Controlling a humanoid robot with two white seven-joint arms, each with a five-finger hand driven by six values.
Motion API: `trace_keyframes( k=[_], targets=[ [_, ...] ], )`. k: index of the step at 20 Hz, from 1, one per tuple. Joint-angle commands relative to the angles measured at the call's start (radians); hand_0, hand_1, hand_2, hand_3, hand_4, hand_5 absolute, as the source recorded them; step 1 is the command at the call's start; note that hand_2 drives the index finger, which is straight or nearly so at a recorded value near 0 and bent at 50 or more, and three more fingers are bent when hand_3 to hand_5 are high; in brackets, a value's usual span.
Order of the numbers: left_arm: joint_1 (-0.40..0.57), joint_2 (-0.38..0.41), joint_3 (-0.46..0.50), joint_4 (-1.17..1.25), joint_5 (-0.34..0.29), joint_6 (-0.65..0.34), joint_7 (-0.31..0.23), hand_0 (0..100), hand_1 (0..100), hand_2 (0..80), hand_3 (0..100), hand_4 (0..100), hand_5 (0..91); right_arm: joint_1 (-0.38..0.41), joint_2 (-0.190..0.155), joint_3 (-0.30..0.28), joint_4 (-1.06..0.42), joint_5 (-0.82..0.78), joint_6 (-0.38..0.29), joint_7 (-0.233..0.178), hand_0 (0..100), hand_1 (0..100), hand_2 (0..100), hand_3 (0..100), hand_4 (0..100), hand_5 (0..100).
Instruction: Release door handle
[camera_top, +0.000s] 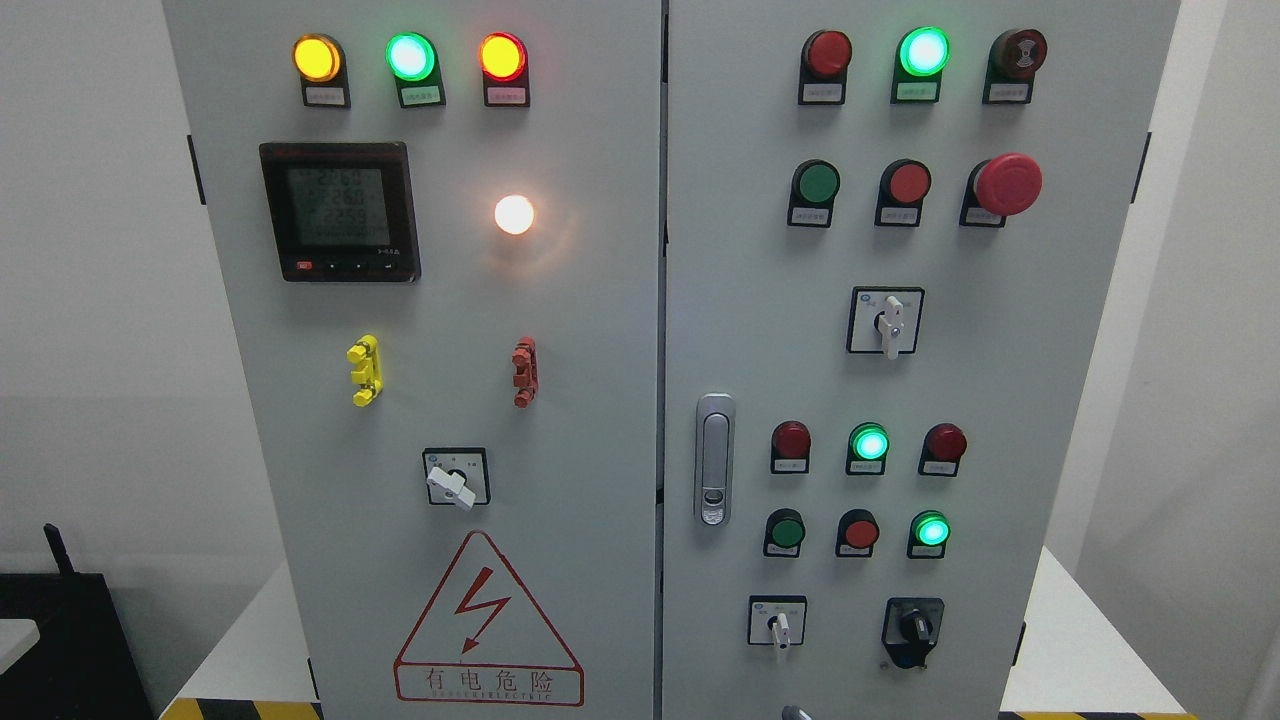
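The door handle (714, 459) is a long, thin, silver bar with a small lock near its bottom. It stands straight up and lies flat against the right door (900, 380) of the grey cabinet, close to the door's left edge. Nothing touches it.

The silver recessed door handle (714, 459) sits at the left edge of the grey metal right door (1050, 400), beside the grey metal left door (590, 330) carrying the black digital meter (340, 211).
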Motion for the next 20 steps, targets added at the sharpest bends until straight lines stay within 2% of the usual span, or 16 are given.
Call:
trace_keyframes(
  k=[1, 8, 10, 12, 13, 14, 15, 19, 20],
  targets=[
    [0.000, 0.000, -0.012, -0.015, -0.001, 0.000, 0.000, 12, 39, 0.0, 0, 0, 0.0, 0.004, -0.001, -0.007, -0.004, 0.008, -0.003, -0.002, 39, 0, 0, 0, 0, 0],
    [0.000, 0.000, -0.012, -0.015, 0.001, 0.000, 0.000, 12, 39, 0.0, 0, 0, 0.0, 0.004, -0.003, -0.006, -0.006, 0.011, -0.006, -0.013, 39, 0, 0, 2, 1, 0],
    [0.000, 0.000, -0.012, -0.015, 0.001, 0.000, 0.000, 12, 39, 0.0, 0, 0, 0.0, 0.002, -0.003, 0.000, -0.004, 0.056, -0.034, -0.039, 39, 0, 0, 4, 3, 0],
    [0.000, 0.000, -0.012, -0.015, 0.001, 0.000, 0.000, 12, 39, 0.0, 0, 0, 0.0, -0.002, -0.001, 0.008, -0.004, 0.162, -0.075, -0.095, 38, 5, 0, 10, 9, 12],
    [0.000, 0.000, -0.012, -0.015, 0.001, 0.000, 0.000, 12, 39, 0.0, 0, 0, 0.0, -0.008, 0.002, 0.011, -0.003, 0.225, -0.090, -0.129, 37, 5, 0, 11, 11, 15],
    [0.000, 0.000, -0.012, -0.015, -0.001, 0.000, 0.000, 12, 39, 0.0, 0, 0, 0.0, -0.014, 0.002, 0.020, -0.003, 0.288, -0.101, -0.158, 37, 7, 0, 15, 19, 24],
    [0.000, 0.000, -0.012, -0.015, 0.001, 0.000, 0.000, 12, 39, 0.0, 0, 0, 0.0, -0.027, 0.002, 0.038, -0.003, 0.367, -0.110, -0.192, 38, 9, 0, 19, 24, 29],
    [0.000, -0.001, -0.012, -0.015, 0.001, 0.000, 0.000, 12, 39, 0.0, 0, 0, 0.0, -0.068, 0.004, 0.098, 0.020, 0.625, -0.112, -0.312, 39, 18, 0, 31, 39, 47],
    [0.000, 0.000, -0.012, -0.015, 0.001, 0.000, 0.001, 12, 39, 0.0, 0, 0, 0.0, -0.083, 0.004, 0.115, 0.029, 0.700, -0.110, -0.342, 41, 24, 0, 40, 44, 58]
  ],
)
